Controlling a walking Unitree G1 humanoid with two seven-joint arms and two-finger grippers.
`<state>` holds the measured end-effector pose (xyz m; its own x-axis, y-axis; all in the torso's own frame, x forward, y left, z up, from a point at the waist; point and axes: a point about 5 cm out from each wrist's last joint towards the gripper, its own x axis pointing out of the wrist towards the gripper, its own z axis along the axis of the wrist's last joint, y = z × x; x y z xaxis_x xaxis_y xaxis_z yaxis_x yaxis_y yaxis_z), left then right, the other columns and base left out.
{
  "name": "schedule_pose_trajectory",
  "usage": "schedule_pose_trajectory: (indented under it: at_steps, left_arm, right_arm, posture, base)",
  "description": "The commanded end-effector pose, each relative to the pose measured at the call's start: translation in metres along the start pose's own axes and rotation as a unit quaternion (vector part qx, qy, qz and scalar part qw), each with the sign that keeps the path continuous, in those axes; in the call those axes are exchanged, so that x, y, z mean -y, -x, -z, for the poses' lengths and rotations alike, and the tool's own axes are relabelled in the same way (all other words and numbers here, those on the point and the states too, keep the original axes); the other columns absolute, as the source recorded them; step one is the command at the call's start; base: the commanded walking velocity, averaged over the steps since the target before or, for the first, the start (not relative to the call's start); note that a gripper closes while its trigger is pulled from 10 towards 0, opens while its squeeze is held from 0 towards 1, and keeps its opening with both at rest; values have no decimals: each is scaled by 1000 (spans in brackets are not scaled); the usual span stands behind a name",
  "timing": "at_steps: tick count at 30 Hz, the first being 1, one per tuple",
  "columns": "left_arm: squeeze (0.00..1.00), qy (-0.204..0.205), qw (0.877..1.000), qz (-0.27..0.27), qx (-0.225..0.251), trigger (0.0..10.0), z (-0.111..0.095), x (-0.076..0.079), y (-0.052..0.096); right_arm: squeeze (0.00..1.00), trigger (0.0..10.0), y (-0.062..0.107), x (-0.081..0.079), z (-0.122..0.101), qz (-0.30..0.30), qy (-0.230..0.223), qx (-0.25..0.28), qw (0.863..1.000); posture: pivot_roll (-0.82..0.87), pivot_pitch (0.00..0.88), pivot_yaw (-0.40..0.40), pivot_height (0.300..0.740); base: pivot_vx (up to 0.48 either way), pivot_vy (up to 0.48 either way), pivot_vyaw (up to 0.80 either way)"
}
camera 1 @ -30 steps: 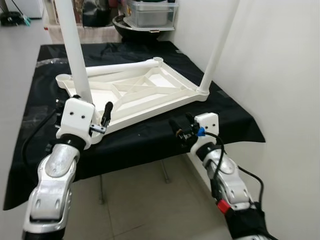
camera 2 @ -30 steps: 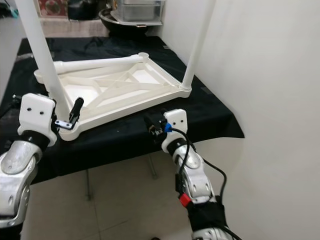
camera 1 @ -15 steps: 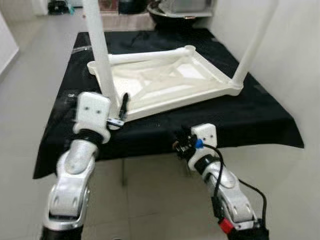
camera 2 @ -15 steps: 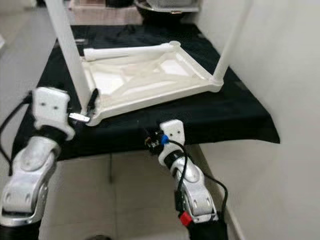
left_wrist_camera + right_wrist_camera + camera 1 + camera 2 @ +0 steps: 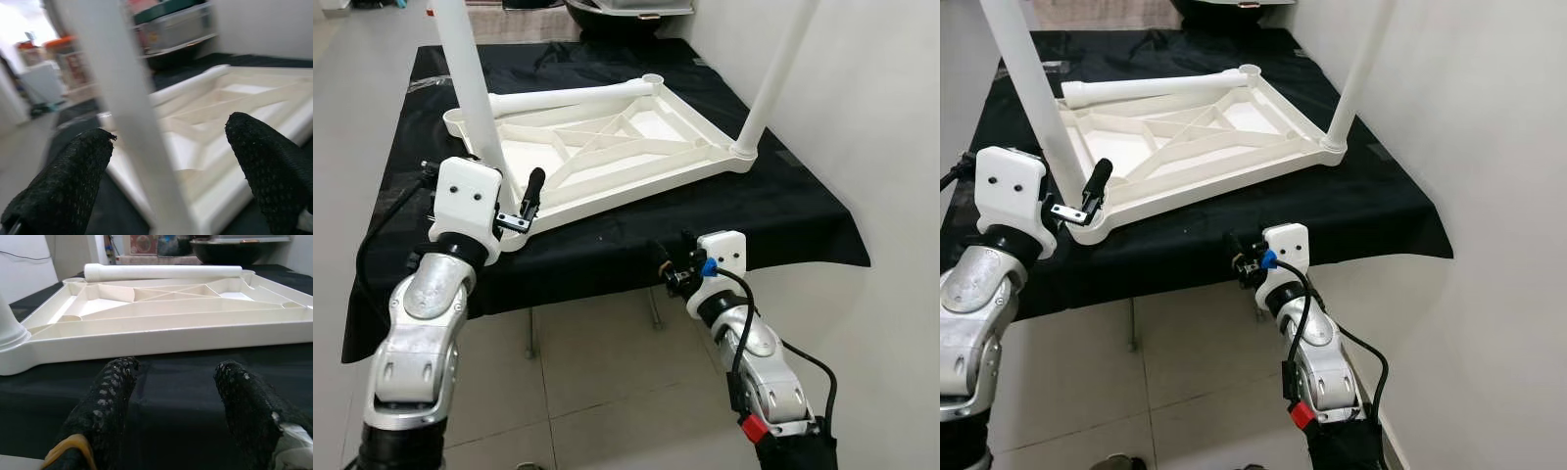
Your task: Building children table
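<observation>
The upturned tabletop (image 5: 607, 157) lies ahead; its near-corner leg (image 5: 475, 98) is straddled ungripped by the open left gripper (image 5: 514, 206), best closed squarely; the right gripper (image 5: 674, 266) stays open, empty.

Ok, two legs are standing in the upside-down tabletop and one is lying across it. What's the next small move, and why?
Probably draw the left gripper back off the near-left leg: that leg already stands in its corner socket and the open fingers straddle it without gripping. That frees the arm to reach for the loose leg lying along the far edge of the tabletop. The right gripper hangs open at the cloth's edge.
</observation>
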<state>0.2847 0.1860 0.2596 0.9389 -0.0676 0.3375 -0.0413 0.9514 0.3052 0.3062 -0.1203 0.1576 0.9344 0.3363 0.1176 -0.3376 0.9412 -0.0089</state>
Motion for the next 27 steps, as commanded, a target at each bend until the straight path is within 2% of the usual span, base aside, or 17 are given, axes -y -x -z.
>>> schedule_pose_trajectory:
  at_steps: [1, 10, 12, 13, 15, 17, 20, 27]
  left_arm:
    - [0, -5, 1000, -8, 5, 10000, -1, -5, -2]
    - [0, 0, 1000, 13, -4, 10000, 8, -8, -6]
    - [0, 9, 1000, 11, -12, 10000, 17, -6, -16]
    - [0, 9, 1000, 11, -12, 10000, 17, -6, -16]
    - [0, 34, 999, 15, -21, 10000, 24, -2, -27]
    - [0, 43, 999, 19, -23, 10000, 26, 0, -30]
    - [0, 34, 999, 27, -15, 10000, 27, 5, -42]
    - [0, 29, 999, 34, -14, 10000, 30, 5, -49]
  right_arm:
    - [0, 10000, 2, 4, 8, 8, 1, -21, 1000]
    - [0, 10000, 2, 2, 6, 11, -9, -20, 1000]
    - [0, 10000, 1, 2, 3, 9, -9, -14, 1000]
    - [0, 10000, 1, 2, 3, 9, -9, -14, 1000]
    - [0, 10000, -1, 3, -2, 13, -11, -7, 1000]
    - [0, 10000, -2, 5, -3, 16, -10, -5, 1000]
    - [0, 10000, -2, 8, -5, 23, -7, -6, 1000]
    - [0, 10000, 0, 10, -7, 24, -5, -6, 1000]
  posture:
    - [64, 159, -84, 740]
    - [66, 169, -90, 740]
    - [61, 183, -87, 740]
    - [61, 183, -87, 740]
    - [61, 195, -89, 740]
    - [62, 197, -89, 740]
    - [50, 203, -81, 740]
    - [44, 207, -77, 740]
  base:
    - [0, 0, 0]
    - [0, 0, 0]
    - [0, 0, 0]
    - [0, 0, 0]
    - [0, 0, 0]
    - [0, 0, 0]
    - [0, 0, 0]
    - [0, 0, 0]
